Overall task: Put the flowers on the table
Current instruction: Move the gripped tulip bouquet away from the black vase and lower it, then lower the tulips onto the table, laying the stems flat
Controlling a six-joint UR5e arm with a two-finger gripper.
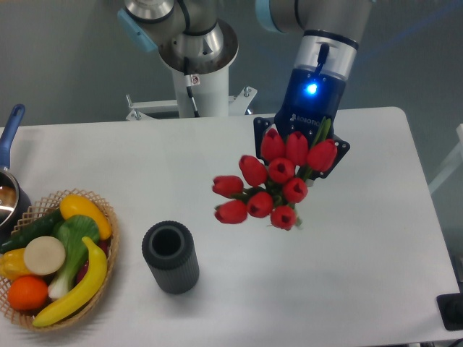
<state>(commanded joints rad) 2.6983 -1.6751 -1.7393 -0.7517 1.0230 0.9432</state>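
Only the one fixed camera here, looking down on the table. The gripper hangs over the right-centre part of it, clamped on the flowers. The fingers themselves are buried behind the blooms, but the bunch is clearly up in the air with nothing else carrying it, so I'd call it gripped. The red heads fan out toward the camera and to the left; the stems are mostly hidden under them.

Handling-wise, my guess is the bunch is light, floppy and top-heavy. The heads look like they'd bruise or bend if pressed, so the tied stems are the place to hold, never the blooms. It will probably roll or splay once it's laid down.

Around it: the dark ribbed vase stands upright well to the left, and the fruit basket sits at the far left edge with a pot behind it. The bare white surface under and right of the bunch looks open, so nothing seems to be in the way.
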